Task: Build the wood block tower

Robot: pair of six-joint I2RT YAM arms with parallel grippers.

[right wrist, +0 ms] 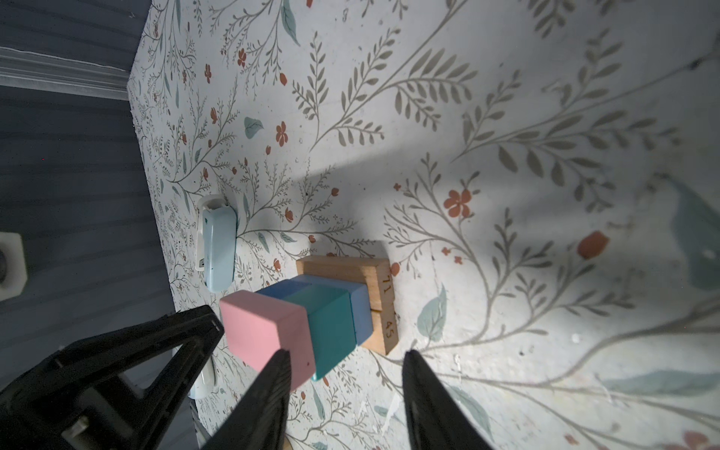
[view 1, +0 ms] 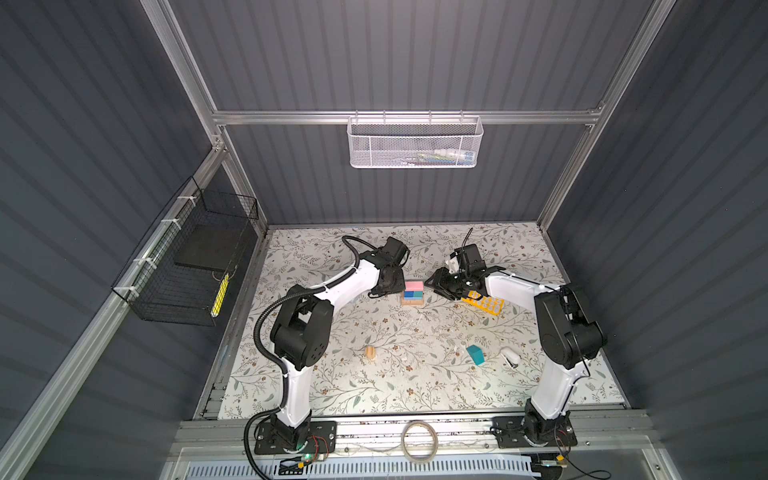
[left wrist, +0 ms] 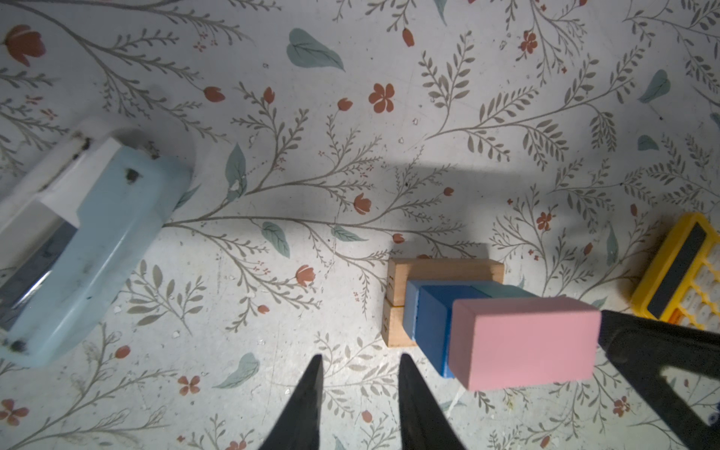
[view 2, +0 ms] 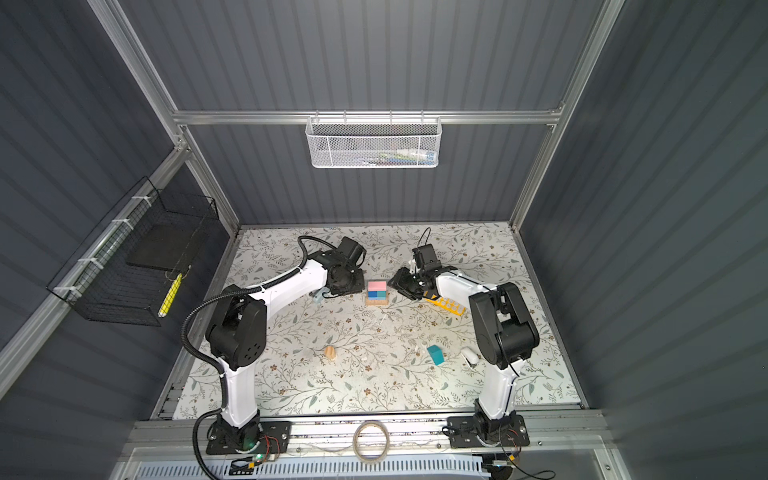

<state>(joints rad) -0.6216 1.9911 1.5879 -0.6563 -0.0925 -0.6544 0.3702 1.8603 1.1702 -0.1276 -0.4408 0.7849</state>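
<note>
The wood block tower stands on the floral surface, towards the far side and about midway between left and right. Two tan bars lie side by side at its base, with the numbers 71 and 45 on their ends. Blue and teal blocks rest on the bars, and a pink block sits on top.

The left gripper hangs just to the left of the tower. Its jaws are parted by a narrow gap and grasp nothing; only the surface shows between them. The right gripper is close on the tower's right. Its jaws are spread wider and are also released, with bare surface between them. In the right wrist view one fingertip overlaps the pink block, but I cannot tell whether it touches it.

A pale blue and white stapler lies to the left of the tower, mostly hidden under the left arm in both top views. A yellow calculator lies to the right, partly under the right arm.

Nearer the front, a loose teal piece lies on the right, well apart from the tower. A small white object lies just to the right of the teal piece. A small tan wooden piece lies near the front, left of the middle. A roll of tape rests on the near rail.

A white mesh basket hangs on the far wall, and a black wire basket on the left wall.
</note>
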